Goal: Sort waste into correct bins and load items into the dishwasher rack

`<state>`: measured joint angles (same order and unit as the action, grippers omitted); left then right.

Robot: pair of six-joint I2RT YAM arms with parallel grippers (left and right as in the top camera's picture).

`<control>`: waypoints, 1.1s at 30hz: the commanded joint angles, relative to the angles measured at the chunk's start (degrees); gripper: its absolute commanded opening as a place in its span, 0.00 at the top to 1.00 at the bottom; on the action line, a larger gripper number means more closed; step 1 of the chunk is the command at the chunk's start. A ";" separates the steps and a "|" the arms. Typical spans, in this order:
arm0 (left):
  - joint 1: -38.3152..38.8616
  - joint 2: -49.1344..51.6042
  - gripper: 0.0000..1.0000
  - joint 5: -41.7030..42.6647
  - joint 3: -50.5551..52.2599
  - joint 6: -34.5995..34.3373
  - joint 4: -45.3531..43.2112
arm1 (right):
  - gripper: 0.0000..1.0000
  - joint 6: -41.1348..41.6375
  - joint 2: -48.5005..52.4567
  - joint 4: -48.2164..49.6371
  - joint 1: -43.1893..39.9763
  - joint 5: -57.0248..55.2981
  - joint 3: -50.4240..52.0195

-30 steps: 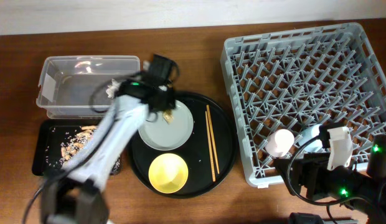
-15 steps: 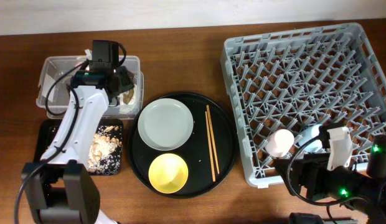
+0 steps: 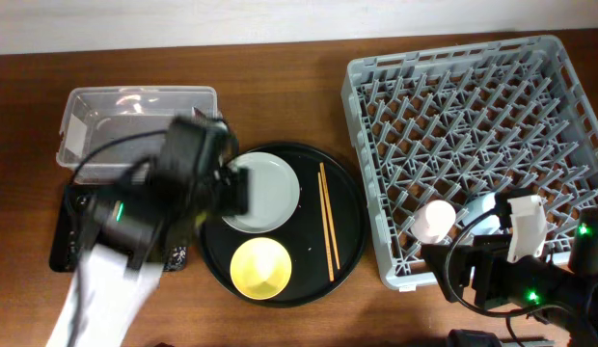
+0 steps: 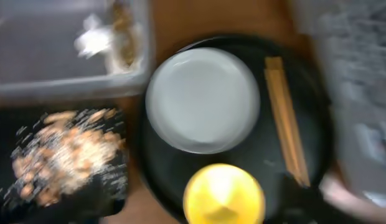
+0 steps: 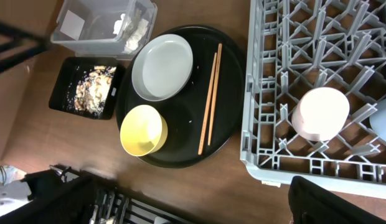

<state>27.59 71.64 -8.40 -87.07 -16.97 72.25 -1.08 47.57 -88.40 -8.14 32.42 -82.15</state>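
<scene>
The clear tub [image 4: 68, 81] holds the crumpled white tissue [image 4: 90, 40] and the brownish wrapper [image 4: 121, 37]. Crumbly scraps [image 4: 56, 152] lie in the black rectangular tray [image 3: 63, 241]. On the round tray rest the grey plate [image 3: 270, 188], the yellow bowl [image 3: 260, 268] and the chopsticks [image 3: 328, 217]. My left gripper [image 3: 233, 191] is a blur over the plate's left edge; its fingertips show as dark blurs at the bottom of the left wrist view. The rack [image 3: 482, 116] carries an upturned pink cup [image 3: 436, 220] and a light-blue cup [image 3: 484, 206]. My right gripper [image 5: 180, 190] hangs open and empty beside the rack's near corner.
The large round black tray [image 3: 347, 246] lies between the two bins and the rack. Bare wooden table [image 5: 243, 186] runs along the front, below the tray and the rack. The right arm's body [image 3: 511, 280] sits at the rack's near right corner.
My left arm carried the wrapper from the plate to the clear tub, left it there, and has swung back toward the round tray. The right arm has stayed put.
</scene>
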 commanded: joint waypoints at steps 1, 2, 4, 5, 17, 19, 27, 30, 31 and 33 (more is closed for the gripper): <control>6.93 -7.50 0.01 0.04 -1.09 0.79 0.31 | 0.01 0.00 0.15 0.09 0.37 -0.11 0.04; 8.46 -9.07 0.01 0.07 -1.09 0.79 0.35 | 0.01 0.00 0.15 0.11 0.37 -0.11 0.04; 10.23 -11.54 0.01 0.07 -1.09 0.79 0.39 | 0.01 0.00 0.15 0.11 0.37 -0.11 0.04; 10.56 -12.48 0.01 0.07 -1.09 0.79 0.52 | 0.01 -0.02 0.15 0.11 0.35 -0.11 0.04; -1.14 -24.68 0.01 3.21 6.62 16.35 -13.42 | 0.02 0.00 0.15 0.11 0.37 -0.11 0.04; -7.10 -28.94 0.01 12.26 12.87 21.40 -21.03 | 0.01 0.00 0.15 0.11 0.37 -0.11 0.04; -16.35 -52.50 0.01 16.15 44.26 22.01 -40.87 | 0.01 0.00 0.15 0.11 0.35 -0.11 0.04; -16.90 -60.92 0.01 16.39 54.77 21.94 -45.05 | 0.01 0.00 0.15 0.11 0.37 -0.11 0.04; -16.90 -63.34 0.01 16.37 57.77 21.97 -46.42 | 0.01 0.00 0.15 0.11 0.37 -0.11 0.04; -16.90 -67.58 0.01 16.35 63.12 21.97 -49.31 | 0.01 0.00 0.15 0.11 0.37 -0.11 0.04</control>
<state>11.09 10.41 6.68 -31.77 3.75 26.50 -1.10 47.68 -88.31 -8.14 32.45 -82.15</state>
